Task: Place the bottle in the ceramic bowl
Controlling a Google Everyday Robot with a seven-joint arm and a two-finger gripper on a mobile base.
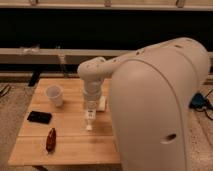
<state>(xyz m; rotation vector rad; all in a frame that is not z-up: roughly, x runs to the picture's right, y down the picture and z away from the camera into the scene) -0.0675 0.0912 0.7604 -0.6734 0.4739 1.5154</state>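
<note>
My arm reaches from the right over the wooden table [65,150]. The gripper [90,115] hangs straight down from the wrist at the table's middle. Right below it a small white piece shows, which looks like the end of the slim white bottle [89,127]. I cannot make out the rest of the bottle. I cannot tell whether the gripper holds the bottle. The orange-red ceramic bowl is hidden behind my large white arm housing [160,110] on the right.
A white paper cup [54,95] stands at the table's back left. A flat black object [39,117] lies at the left, and a dark red-brown object [50,140] near the front left. A small flat white block [102,103] lies behind the gripper. A dark wall and rail run behind.
</note>
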